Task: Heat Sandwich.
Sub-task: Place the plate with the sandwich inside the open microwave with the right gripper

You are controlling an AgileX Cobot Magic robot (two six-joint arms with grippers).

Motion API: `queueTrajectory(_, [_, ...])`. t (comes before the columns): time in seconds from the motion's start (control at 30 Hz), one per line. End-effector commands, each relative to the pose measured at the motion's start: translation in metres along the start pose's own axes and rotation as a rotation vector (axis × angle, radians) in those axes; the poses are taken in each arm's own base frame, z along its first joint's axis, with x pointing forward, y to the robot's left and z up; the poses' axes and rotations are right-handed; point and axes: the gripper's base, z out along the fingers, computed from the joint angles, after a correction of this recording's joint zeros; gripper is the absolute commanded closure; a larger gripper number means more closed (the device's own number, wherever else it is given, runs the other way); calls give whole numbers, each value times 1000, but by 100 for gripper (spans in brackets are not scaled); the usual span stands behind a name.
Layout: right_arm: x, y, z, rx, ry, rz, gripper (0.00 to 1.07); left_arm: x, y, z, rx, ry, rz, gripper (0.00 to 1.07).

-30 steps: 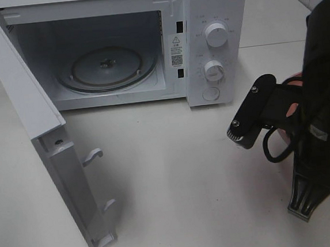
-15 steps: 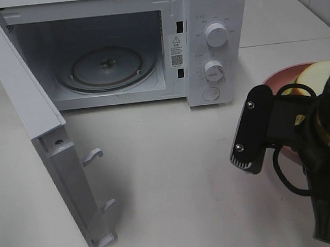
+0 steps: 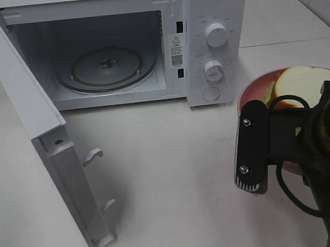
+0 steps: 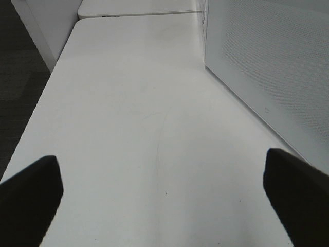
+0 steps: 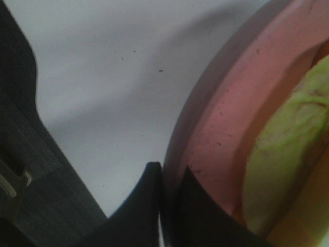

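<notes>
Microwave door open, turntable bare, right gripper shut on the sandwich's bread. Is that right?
Not quite. The right gripper is shut on the rim of the plate, not on the bread of the sandwich; the right wrist view shows it. The door is open and the turntable is bare, as stated.

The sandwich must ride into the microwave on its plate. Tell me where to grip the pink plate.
Grip the pink plate by its thin raised rim, from outside, one finger each side, as the right pincer does. The sandwich fills the middle.
</notes>
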Motion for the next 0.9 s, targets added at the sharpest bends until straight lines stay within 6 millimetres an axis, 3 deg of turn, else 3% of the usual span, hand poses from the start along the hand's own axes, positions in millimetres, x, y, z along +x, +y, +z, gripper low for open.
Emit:
queueTrajectory(0.03, [0,-2,0,25,-24,-75,107,2,0,-3,-3,-30,-8,7])
queueTrajectory(0.53, [-9,-2,-1,46,-113,-394,107,2,0,-3,-3,-30,-8,7])
queueTrajectory(0.9, [-15,-1,-2,63,-180,-450,105,2,0,-3,-3,-30,-8,7])
